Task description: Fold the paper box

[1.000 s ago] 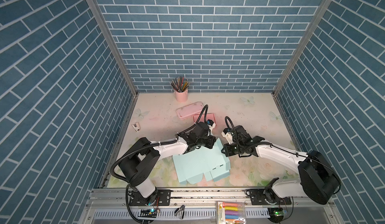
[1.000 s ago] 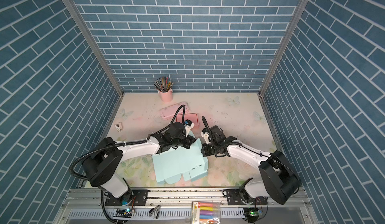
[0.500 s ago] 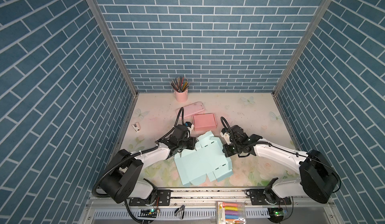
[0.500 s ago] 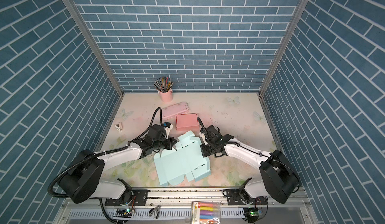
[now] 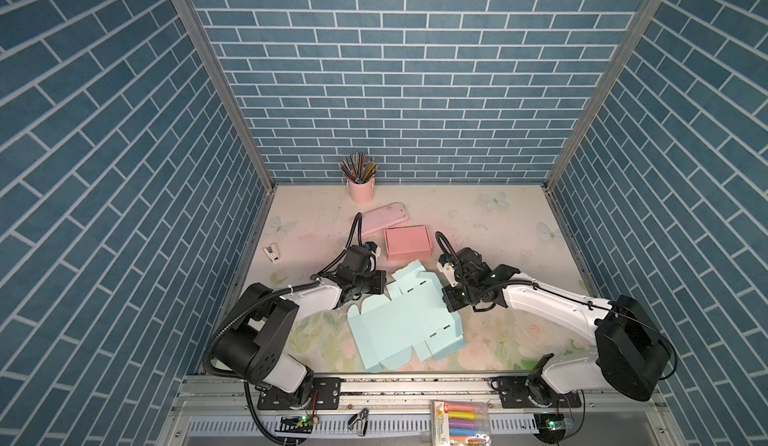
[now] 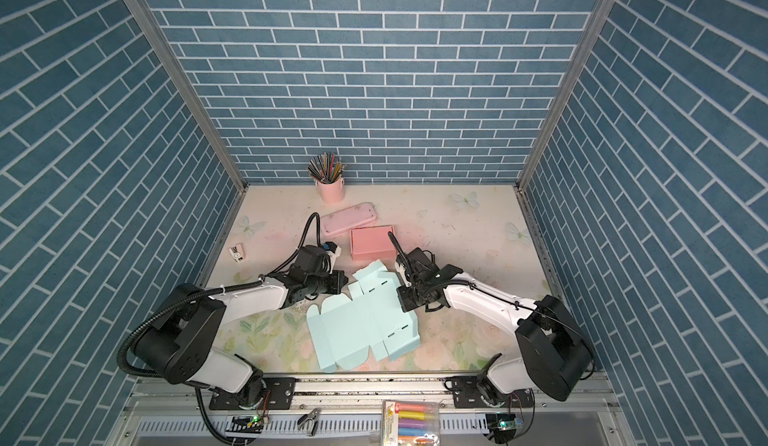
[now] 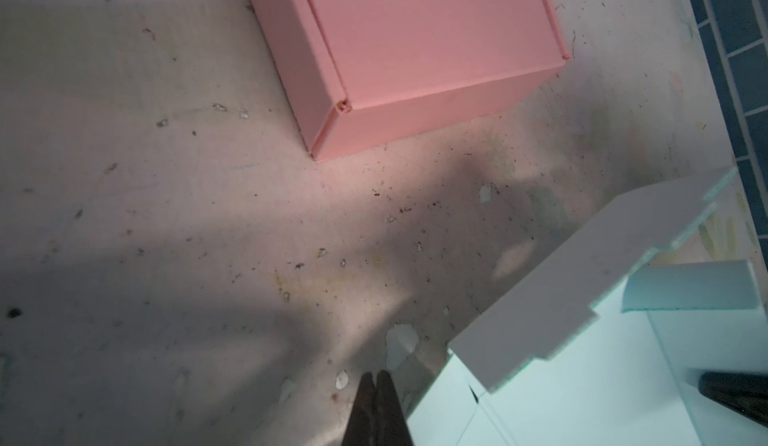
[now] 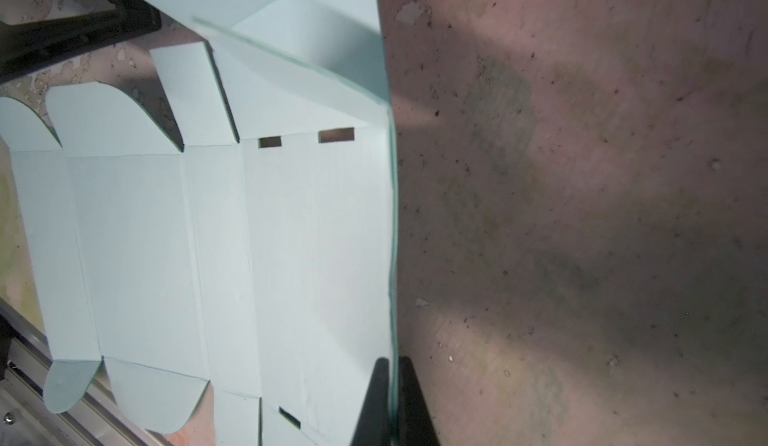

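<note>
The paper box is a light blue die-cut sheet lying mostly flat near the table's front edge. Its far flap tilts up off the table. My right gripper is shut on the sheet's right edge; the wrist view shows that edge running between the closed fingers of this gripper. My left gripper is shut and holds nothing. It hovers over bare table just beside the sheet's far left corner, its tips pressed together.
A folded pink box sits just beyond the sheet. A pink pencil case and a pink cup of pencils stand further back. A small white item lies at the left. A marker pack lies on the front rail.
My left gripper has pulled back to the left, off the sheet's far side, uncovering the far flap and the pink box. The right gripper has kept its hold on the right edge.
</note>
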Action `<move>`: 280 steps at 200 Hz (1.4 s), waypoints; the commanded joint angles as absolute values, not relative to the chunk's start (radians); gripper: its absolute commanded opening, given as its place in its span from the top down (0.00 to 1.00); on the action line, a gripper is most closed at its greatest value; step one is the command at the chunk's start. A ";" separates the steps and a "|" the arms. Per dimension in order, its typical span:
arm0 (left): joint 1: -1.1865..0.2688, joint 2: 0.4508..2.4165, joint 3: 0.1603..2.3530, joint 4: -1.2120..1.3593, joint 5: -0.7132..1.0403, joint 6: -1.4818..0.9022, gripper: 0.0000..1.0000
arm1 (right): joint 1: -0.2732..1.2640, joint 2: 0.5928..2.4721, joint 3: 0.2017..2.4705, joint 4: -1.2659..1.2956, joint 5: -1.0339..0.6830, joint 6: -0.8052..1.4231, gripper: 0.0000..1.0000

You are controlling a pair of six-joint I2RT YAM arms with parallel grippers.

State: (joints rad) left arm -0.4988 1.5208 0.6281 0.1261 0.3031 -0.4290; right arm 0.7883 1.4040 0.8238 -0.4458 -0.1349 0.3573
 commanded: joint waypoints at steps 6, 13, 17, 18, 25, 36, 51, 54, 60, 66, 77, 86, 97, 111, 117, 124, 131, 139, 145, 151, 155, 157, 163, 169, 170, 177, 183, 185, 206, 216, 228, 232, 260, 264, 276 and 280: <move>-0.494 1.545 0.637 0.162 0.323 -0.432 1.00 | 0.796 1.414 0.853 -0.477 -0.112 0.316 1.00; -0.498 1.554 0.639 0.164 0.329 -0.431 1.00 | 0.795 1.419 0.856 -0.477 -0.111 0.313 1.00; -0.502 1.557 0.640 0.168 0.330 -0.431 1.00 | 0.796 1.422 0.858 -0.477 -0.111 0.312 1.00; -0.503 1.557 0.641 0.168 0.331 -0.431 1.00 | 0.796 1.422 0.859 -0.477 -0.112 0.312 1.00; -0.510 1.563 0.643 0.169 0.330 -0.432 1.00 | 0.796 1.425 0.863 -0.477 -0.112 0.310 1.00; -0.522 1.564 0.642 0.179 0.331 -0.433 1.00 | 0.796 1.428 0.867 -0.477 -0.111 0.309 1.00; -0.525 1.559 0.634 0.198 0.343 -0.437 1.00 | 0.796 1.429 0.865 -0.476 -0.107 0.310 1.00; -0.526 1.557 0.631 0.201 0.344 -0.438 1.00 | 0.797 1.427 0.864 -0.474 -0.106 0.310 1.00; -0.525 1.551 0.628 0.205 0.345 -0.439 1.00 | 0.796 1.426 0.862 -0.473 -0.105 0.310 1.00; -0.526 1.545 0.625 0.210 0.348 -0.439 1.00 | 0.796 1.427 0.859 -0.471 -0.105 0.310 1.00; -0.526 1.536 0.621 0.214 0.361 -0.440 1.00 | 0.796 1.427 0.855 -0.469 -0.102 0.310 1.00; -0.527 1.530 0.621 0.212 0.371 -0.439 1.00 | 0.796 1.428 0.854 -0.469 -0.100 0.311 1.00; -0.532 1.529 0.625 0.202 0.379 -0.433 1.00 | 0.796 1.428 0.856 -0.468 -0.099 0.310 1.00; -0.537 1.529 0.627 0.191 0.380 -0.432 1.00 | 0.795 1.428 0.858 -0.467 -0.092 0.310 1.00; -0.538 1.528 0.627 0.189 0.383 -0.433 1.00 | 0.796 1.428 0.860 -0.467 -0.091 0.310 1.00; -0.541 1.525 0.623 0.187 0.383 -0.434 1.00 | 0.796 1.429 0.862 -0.467 -0.089 0.310 1.00; -0.540 1.520 0.619 0.187 0.380 -0.438 1.00 | 0.795 1.429 0.863 -0.466 -0.088 0.308 1.00; -0.540 1.509 0.613 0.184 0.369 -0.441 1.00 | 0.796 1.429 0.863 -0.467 -0.087 0.308 1.00; -0.539 1.501 0.609 0.179 0.352 -0.444 1.00 | 0.796 1.428 0.863 -0.468 -0.088 0.307 1.00; -0.532 1.494 0.606 0.173 0.337 -0.446 1.00 | 0.796 1.426 0.864 -0.469 -0.087 0.307 1.00; -0.527 1.491 0.604 0.171 0.331 -0.448 1.00 | 0.796 1.425 0.863 -0.469 -0.087 0.307 1.00; -0.523 1.491 0.603 0.170 0.331 -0.449 1.00 | 0.796 1.425 0.862 -0.469 -0.087 0.307 1.00; -0.506 1.492 0.597 0.175 0.335 -0.456 1.00 | 0.796 1.425 0.861 -0.469 -0.086 0.305 1.00; -0.487 1.495 0.588 0.187 0.347 -0.463 1.00 | 0.796 1.423 0.858 -0.468 -0.084 0.304 1.00; -0.483 1.496 0.586 0.190 0.350 -0.466 1.00 | 0.796 1.423 0.858 -0.468 -0.084 0.304 1.00; -0.465 1.506 0.577 0.206 0.371 -0.472 1.00 | 0.796 1.424 0.855 -0.466 -0.083 0.304 1.00; -0.457 1.517 0.572 0.219 0.391 -0.471 1.00 | 0.796 1.425 0.853 -0.467 -0.083 0.304 1.00; -0.454 1.521 0.572 0.222 0.395 -0.471 1.00 | 0.795 1.425 0.853 -0.466 -0.083 0.303 1.00; -0.457 1.559 0.579 0.228 0.420 -0.458 1.00 | 0.798 1.419 0.850 -0.463 -0.084 0.305 1.00; -0.458 1.570 0.577 0.238 0.428 -0.457 1.00 | 0.798 1.413 0.847 -0.459 -0.083 0.307 1.00; -0.462 1.575 0.574 0.243 0.430 -0.456 1.00 | 0.797 1.412 0.847 -0.456 -0.081 0.307 1.00; -0.464 1.575 0.573 0.246 0.431 -0.456 1.00 | 0.797 1.411 0.847 -0.456 -0.081 0.307 1.00; -0.474 1.578 0.566 0.274 0.458 -0.460 1.00 | 0.798 1.420 0.850 -0.455 -0.088 0.304 1.00; -0.479 1.578 0.567 0.274 0.459 -0.460 1.00 | 0.797 1.422 0.851 -0.456 -0.087 0.304 1.00; -0.482 1.578 0.569 0.272 0.459 -0.459 1.00 | 0.798 1.426 0.854 -0.458 -0.087 0.302 1.00; -0.484 1.577 0.569 0.270 0.461 -0.459 1.00 | 0.798 1.429 0.854 -0.459 -0.087 0.302 1.00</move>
